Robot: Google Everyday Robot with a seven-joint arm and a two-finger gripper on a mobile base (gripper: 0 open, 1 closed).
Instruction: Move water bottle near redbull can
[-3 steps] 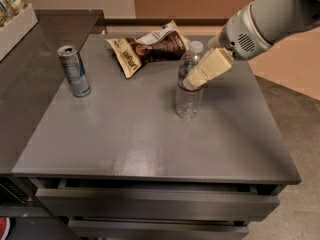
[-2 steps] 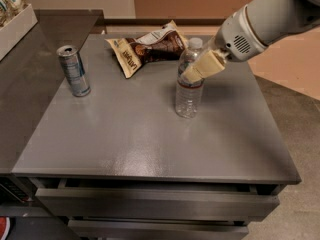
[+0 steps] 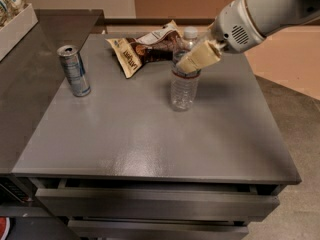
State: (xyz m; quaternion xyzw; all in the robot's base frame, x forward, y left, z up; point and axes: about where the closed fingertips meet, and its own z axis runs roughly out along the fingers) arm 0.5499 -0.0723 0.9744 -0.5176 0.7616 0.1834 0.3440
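Note:
The water bottle [image 3: 182,91], clear and ribbed with a white cap, stands upright at the back middle of the grey table [image 3: 150,139]. My gripper [image 3: 192,64] reaches in from the upper right. Its beige fingers [image 3: 201,57] are closed around the bottle's upper half. The bottle's base is at or just above the tabletop. The redbull can [image 3: 74,70], silver and blue, stands upright near the table's left edge, well to the left of the bottle.
A crumpled brown and white snack bag [image 3: 142,50] lies at the back between can and bottle. A white bin [image 3: 15,26] stands on the darker counter at the far left. Drawers [image 3: 155,204] sit below the table's front edge.
The gripper and the bottle have shifted slightly left and up together. The can and the snack bag have not moved.

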